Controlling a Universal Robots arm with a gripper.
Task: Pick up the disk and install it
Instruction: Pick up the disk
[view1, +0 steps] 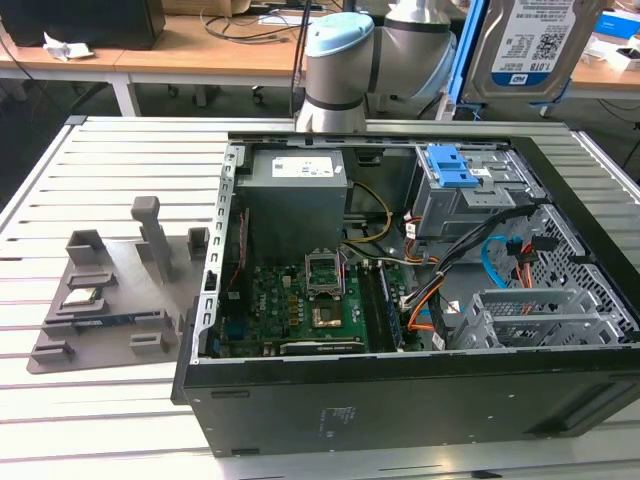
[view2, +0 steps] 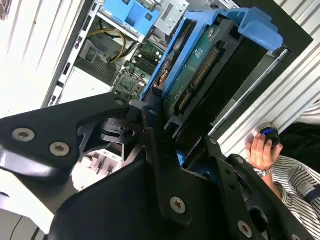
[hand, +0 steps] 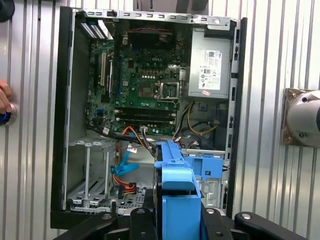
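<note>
The disk (view1: 532, 45) hangs high over the back right of the open computer case (view1: 300, 420) in the exterior view, its white barcode label facing the camera and a blue bracket along its side. In the second wrist view its green circuit-board underside (view2: 200, 65) shows inside the blue bracket. My gripper (hand: 176, 212) is shut on the disk, with black fingers (hand: 137, 220) on either side of the bracket's edge (hand: 175, 187). The second wrist view shows the gripper (view2: 177, 130) gripping the bracket's near end.
Inside the case are a drive bay with a blue latch plate (view1: 455, 170), an open metal drive cage (view1: 530, 315), loose cables (view1: 500, 260) and the motherboard (view1: 300, 300). A grey fixture (view1: 110, 290) lies on the exterior view's left. A person's hand (view2: 260, 147) rests beside the case.
</note>
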